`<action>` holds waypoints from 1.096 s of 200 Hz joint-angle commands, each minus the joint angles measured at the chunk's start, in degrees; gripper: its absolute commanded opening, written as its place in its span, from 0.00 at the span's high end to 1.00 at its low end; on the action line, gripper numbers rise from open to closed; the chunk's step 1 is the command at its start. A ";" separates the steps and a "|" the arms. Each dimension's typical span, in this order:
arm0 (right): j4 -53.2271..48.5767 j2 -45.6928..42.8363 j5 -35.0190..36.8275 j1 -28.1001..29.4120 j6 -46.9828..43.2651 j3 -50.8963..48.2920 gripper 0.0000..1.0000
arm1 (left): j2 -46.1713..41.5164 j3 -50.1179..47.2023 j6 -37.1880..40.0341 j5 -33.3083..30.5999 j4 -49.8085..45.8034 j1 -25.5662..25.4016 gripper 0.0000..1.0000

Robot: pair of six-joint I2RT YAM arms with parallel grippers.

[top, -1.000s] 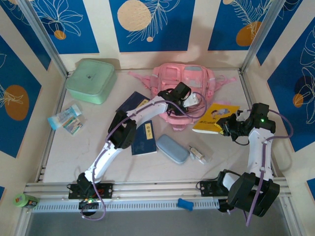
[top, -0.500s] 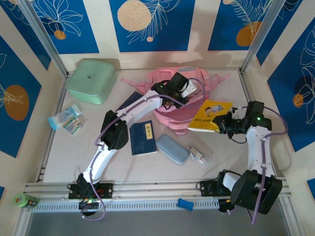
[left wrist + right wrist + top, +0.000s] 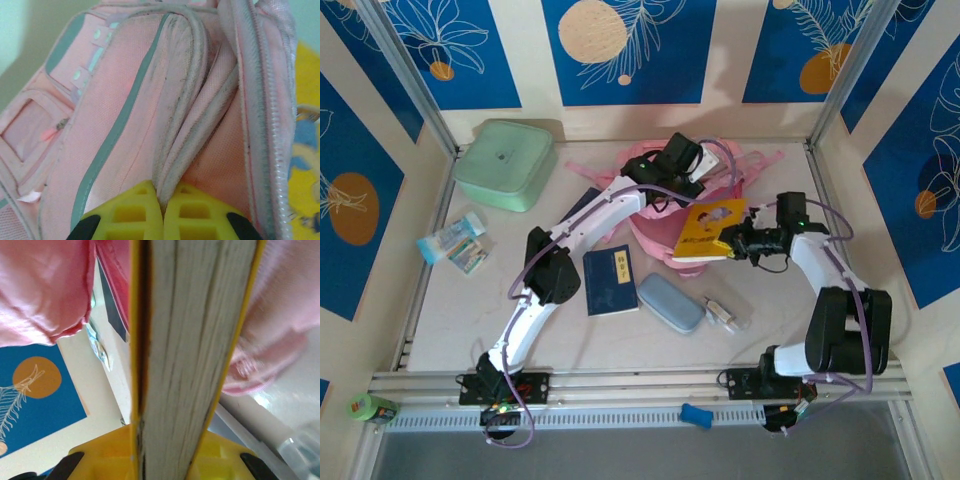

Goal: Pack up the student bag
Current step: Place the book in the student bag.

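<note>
Pinching student bag (image 3: pixel 135 115) rim, left hand (image 3: pixel 162 220) closed on it, right hand (image 3: pixel 732 240) clamping yellow book (image 3: pixel 708 228) alongside

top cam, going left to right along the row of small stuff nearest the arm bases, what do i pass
small pale blue packets → dark navy booklet with a yellow label → grey-blue oval soft case → small clear tube
</note>
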 commanded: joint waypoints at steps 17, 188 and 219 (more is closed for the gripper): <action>18.06 9.13 1.91 3.27 5.35 6.34 1.00 | -5.96 3.96 -3.61 -2.61 3.31 0.55 1.00; 12.89 14.88 20.32 11.91 10.50 6.51 0.66 | -5.32 3.43 -5.86 -2.77 3.24 1.48 1.00; 12.48 20.33 23.73 15.69 11.75 10.11 0.88 | -5.46 2.35 -5.85 -3.30 3.91 1.45 1.00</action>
